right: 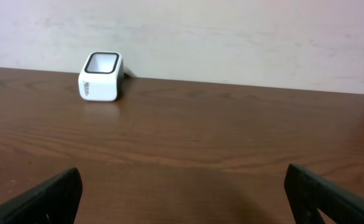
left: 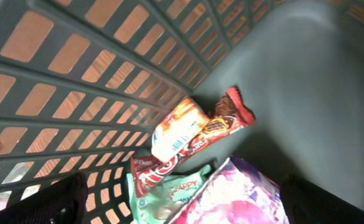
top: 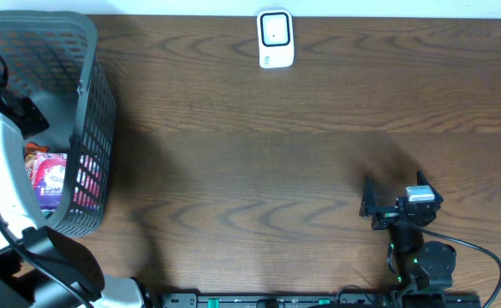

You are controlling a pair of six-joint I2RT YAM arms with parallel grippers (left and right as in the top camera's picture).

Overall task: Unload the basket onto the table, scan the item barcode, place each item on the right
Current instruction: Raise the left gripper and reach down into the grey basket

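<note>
1. A dark grey plastic lattice basket [top: 87, 85] is being kept at the left end of the brown wooden table [top: 276, 154], and the left arm is being reached down into it.
2. The left pincer [left: 188, 208] is being held wide open over the basket floor, with nothing being gripped.
3. The items are all being kept inside the basket. An orange-and-white snack packet [left: 178, 127] with a barcode-looking striped patch is being leaned near the lattice wall, touching a red-brown wrapped bar [left: 222, 124]. A red packet [left: 154, 171], a green packet [left: 182, 190] and a pink-purple bag [left: 238, 199] are being piled just below.
4. A small white box-shaped scanner [top: 276, 38] is being stood at the table's far edge, well apart from the basket.
5. The right pincer [top: 372, 205] is being held wide open too, totally empty, low over bare table at the near right and being pointed toward the scanner.
</note>
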